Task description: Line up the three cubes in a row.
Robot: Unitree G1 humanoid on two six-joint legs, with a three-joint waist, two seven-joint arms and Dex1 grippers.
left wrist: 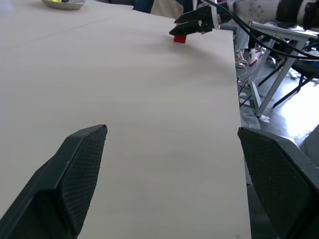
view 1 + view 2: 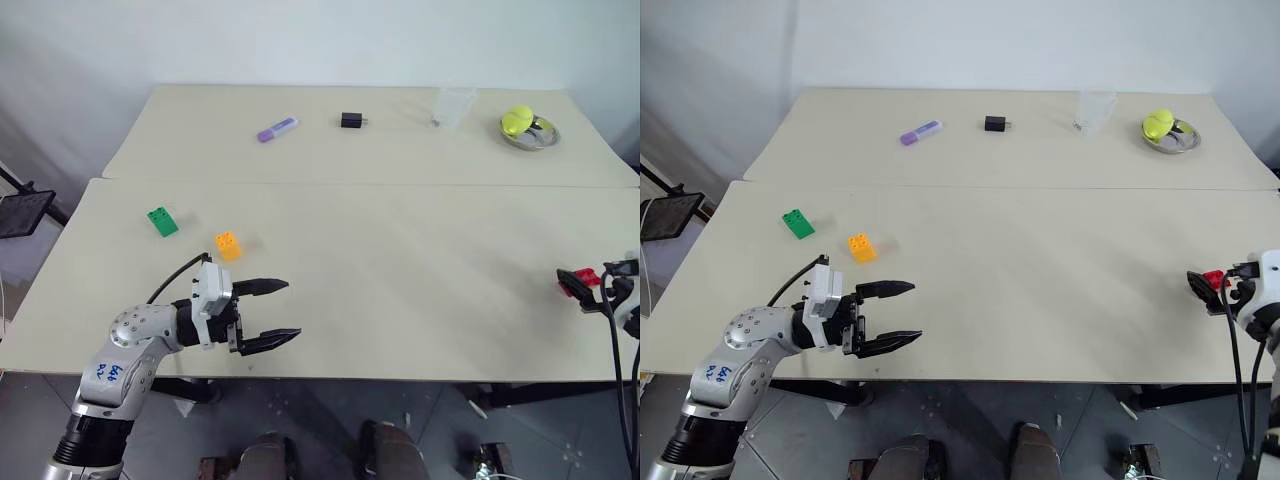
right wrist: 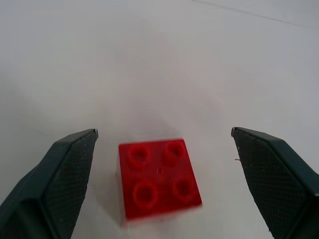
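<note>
With green cube (image 2: 162, 221) and orange cube (image 2: 228, 245) near each other at ten o'clock, the right gripper (image 3: 164, 184), jaws apart, straddles the stray red cube (image 3: 158, 178) at three o'clock, seemingly to fetch it, while the left gripper (image 2: 268, 314) waits, jaws apart and empty.

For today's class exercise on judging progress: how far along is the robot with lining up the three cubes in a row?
Done: nothing yet; no row exists. The green studded plastic cube and orange-yellow studded plastic cube sit near each other at the table's left. In hand: the right claw is open either side of the red studded plastic cube at the table's right edge, not gripping. The left claw hangs open, empty. Left: grasp red, carry it across, align all three.
</note>
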